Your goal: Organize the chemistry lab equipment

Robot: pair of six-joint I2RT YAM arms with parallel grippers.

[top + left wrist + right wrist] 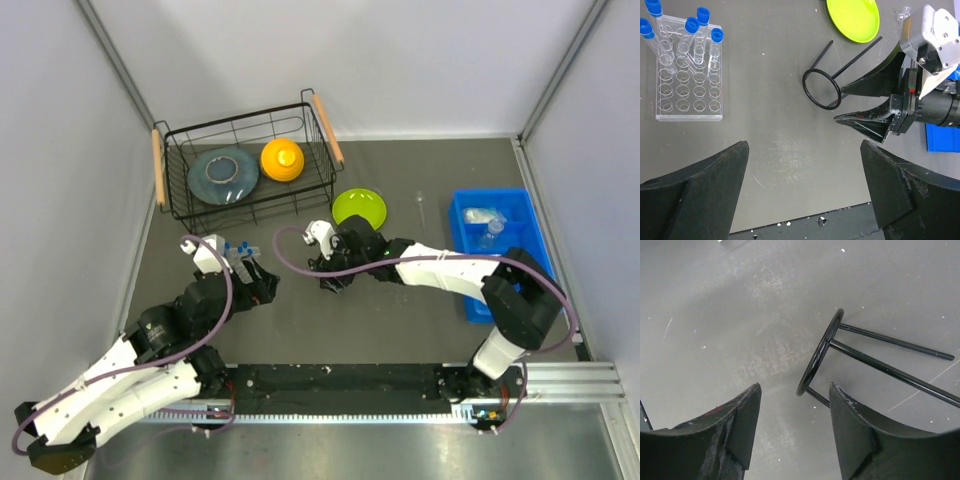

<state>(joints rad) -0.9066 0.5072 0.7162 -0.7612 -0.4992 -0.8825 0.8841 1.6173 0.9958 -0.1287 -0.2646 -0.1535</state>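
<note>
Right gripper (795, 387) sits half open beside the black wire ring stand (875, 363) mid-frame — looks like the grab's next: straddle a rod, pinch. Left gripper (804, 145) open too.

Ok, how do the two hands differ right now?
The left hand hovers high above the table; the right hand sits low, close to it. The right hand's tips reach the black ring stand; the left hand is well clear of it. Both are open, holding nothing.
</note>
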